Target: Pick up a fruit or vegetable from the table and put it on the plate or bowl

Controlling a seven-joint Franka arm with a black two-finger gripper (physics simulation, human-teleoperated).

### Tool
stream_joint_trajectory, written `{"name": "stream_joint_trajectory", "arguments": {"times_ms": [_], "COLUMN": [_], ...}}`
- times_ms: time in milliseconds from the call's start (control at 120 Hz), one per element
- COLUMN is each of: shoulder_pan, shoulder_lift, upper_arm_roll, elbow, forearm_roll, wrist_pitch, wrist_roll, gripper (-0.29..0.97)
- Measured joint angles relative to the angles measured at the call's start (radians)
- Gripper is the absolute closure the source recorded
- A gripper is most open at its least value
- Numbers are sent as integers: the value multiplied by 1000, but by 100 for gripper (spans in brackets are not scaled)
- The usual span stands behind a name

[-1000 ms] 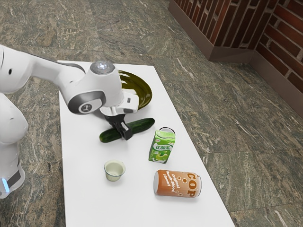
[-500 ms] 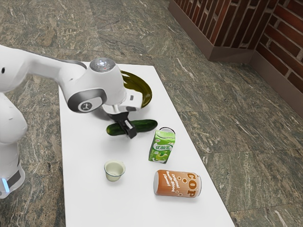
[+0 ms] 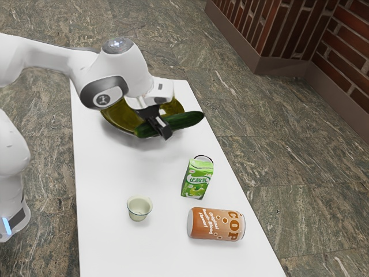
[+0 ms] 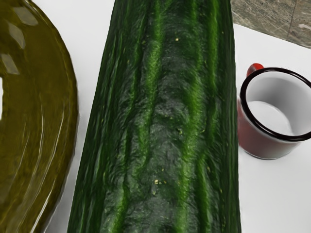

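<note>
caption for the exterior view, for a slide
Pincer holding a cucumber above the white table, beside the olive plate

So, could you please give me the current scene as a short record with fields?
gripper: shut on the cucumber
cucumber: held above the table, by the plate rim, not yet on it
plate: olive green, at the table's far end
upright: green carton, small cup, red mug
lying on its side: orange can

A green carton stands by an orange can lying flat, a pale cup nearby
</note>
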Motion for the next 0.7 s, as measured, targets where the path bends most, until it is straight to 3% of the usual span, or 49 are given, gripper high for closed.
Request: {"name": "stream_joint_trajectory", "arguments": {"times_ms": [100, 317, 658, 700], "shoulder_pan": [-36, -47, -50, -61], "shoulder_lift": [-7, -11, -10, -10], "upper_arm_roll": [124, 258, 372, 377], "elbow": [0, -6, -13, -13], "forearm_roll": [79, 194, 287, 291], "wrist_pitch": [-3, -19, -34, -34], "wrist_roll": [1, 4, 15, 17], "gripper": [54, 56, 53, 42]}}
